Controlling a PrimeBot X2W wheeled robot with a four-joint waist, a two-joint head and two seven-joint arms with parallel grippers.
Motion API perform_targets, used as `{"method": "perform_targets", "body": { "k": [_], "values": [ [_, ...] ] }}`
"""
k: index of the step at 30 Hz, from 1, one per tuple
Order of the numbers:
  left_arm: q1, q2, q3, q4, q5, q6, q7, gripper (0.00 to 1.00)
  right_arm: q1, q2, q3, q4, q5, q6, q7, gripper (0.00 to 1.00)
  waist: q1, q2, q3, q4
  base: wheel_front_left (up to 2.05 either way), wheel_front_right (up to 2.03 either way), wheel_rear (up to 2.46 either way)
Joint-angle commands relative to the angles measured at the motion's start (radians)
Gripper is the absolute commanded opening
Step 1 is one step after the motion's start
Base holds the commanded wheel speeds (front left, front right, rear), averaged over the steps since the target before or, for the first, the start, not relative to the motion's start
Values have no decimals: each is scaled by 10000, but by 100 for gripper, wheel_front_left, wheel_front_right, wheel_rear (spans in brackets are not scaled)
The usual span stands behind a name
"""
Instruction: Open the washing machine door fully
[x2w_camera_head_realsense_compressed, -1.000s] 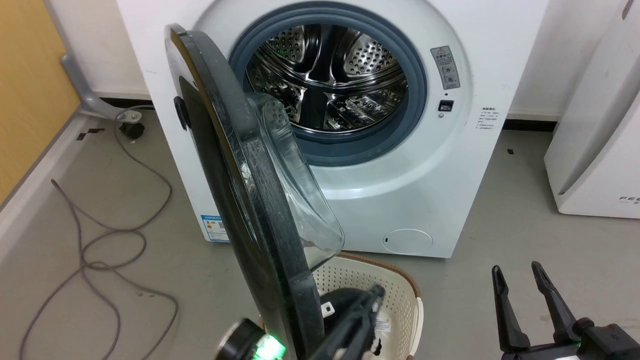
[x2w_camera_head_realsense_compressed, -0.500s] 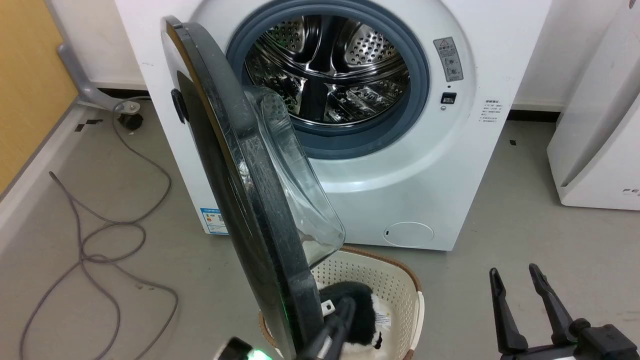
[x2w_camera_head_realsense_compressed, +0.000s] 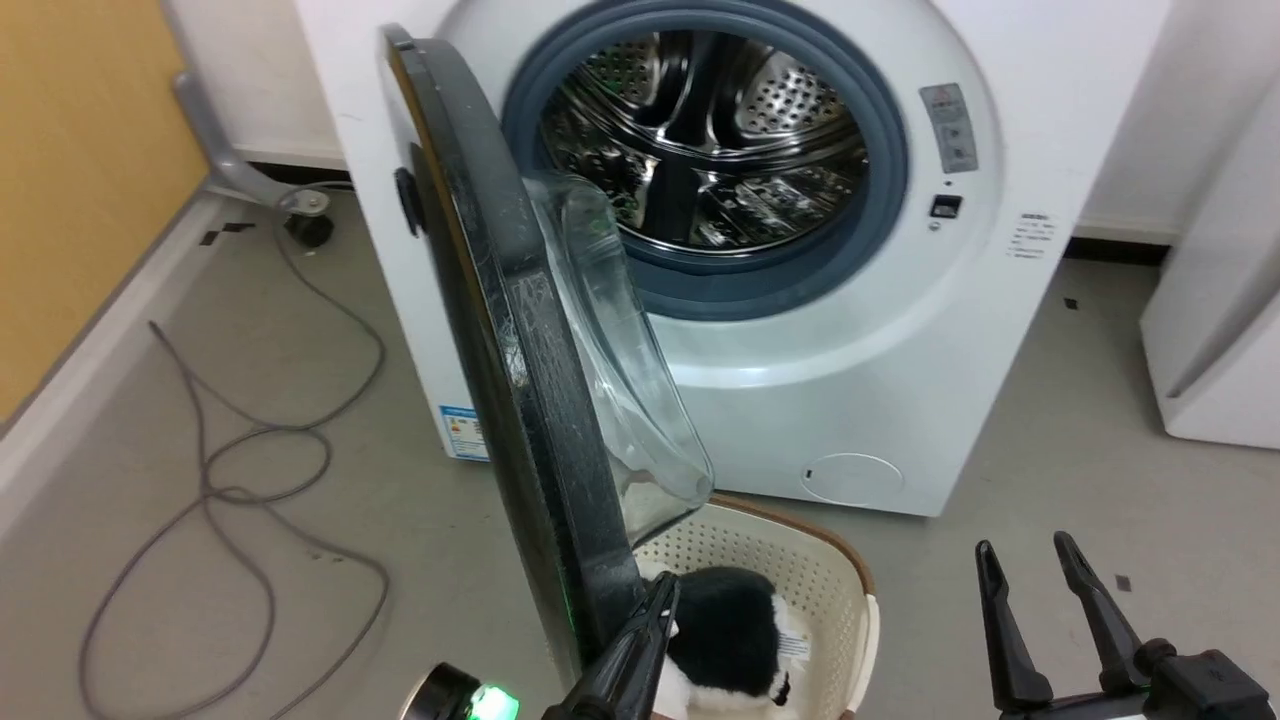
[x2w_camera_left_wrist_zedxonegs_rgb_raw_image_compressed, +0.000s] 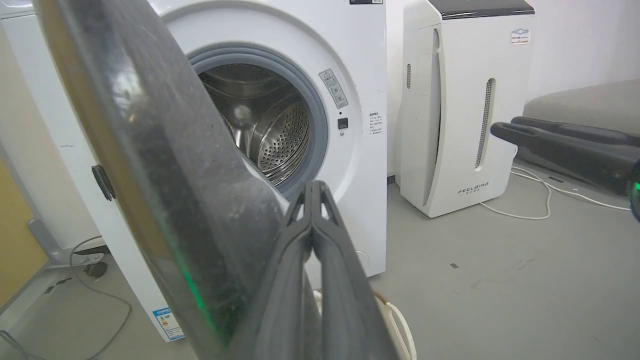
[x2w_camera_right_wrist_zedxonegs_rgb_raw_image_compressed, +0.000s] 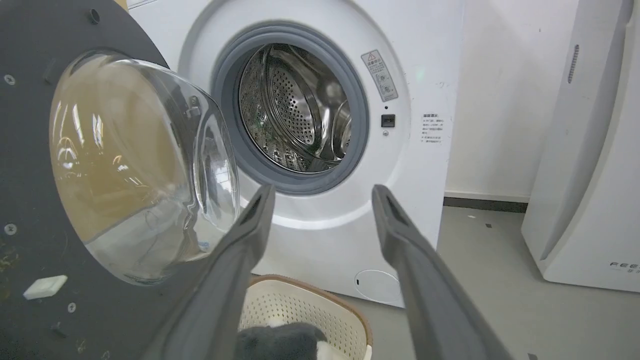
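Now, L gripper (x2w_camera_head_realsense_compressed: 666, 585): jaws sitting closed, empty; washing machine door (x2w_camera_head_realsense_compressed: 500, 330) rim lying just beside them, left.
R gripper (x2w_camera_head_realsense_compressed: 1022, 542): jaws gaping open; door standing well apart, left.

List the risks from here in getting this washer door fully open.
The left tool, shut, seems to meet the washing machine door only with thin fingertips at its lower inner rim; it could slip off, leaving the door part open.
The laundry basket sits right below the door's edge and that tool; a low sweep could knock it.
The right tool is open, apart from the door, so nothing backs the push.
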Motion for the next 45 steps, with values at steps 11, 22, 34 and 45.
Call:
{"method": "perform_targets", "body": {
  "k": [11, 22, 34, 45],
  "values": [
    [624, 524, 502, -443, -147, 497, -44, 0, 67, 37, 155, 36, 52, 6, -43, 100, 0, 0, -44, 1213, 0, 0, 0],
    [900, 931, 1447, -437, -390, 1079, -44, 0, 62, 37, 336, 44, 214, 6, -44, 100, 0, 0, 118, 2190, 0, 0, 0],
    [369, 1148, 3873, -195, -1449, 1346, -44, 0, -141, 37, 396, 25, 72, 6, -44, 100, 0, 0, 715, 2205, 0, 0, 0],
    [-781, 819, 6463, 856, -2015, 1084, -44, 0, -668, 37, 297, -1, -208, 6, -44, 100, 0, 0, 1636, 1781, 0, 0, 0]
  ]
}}
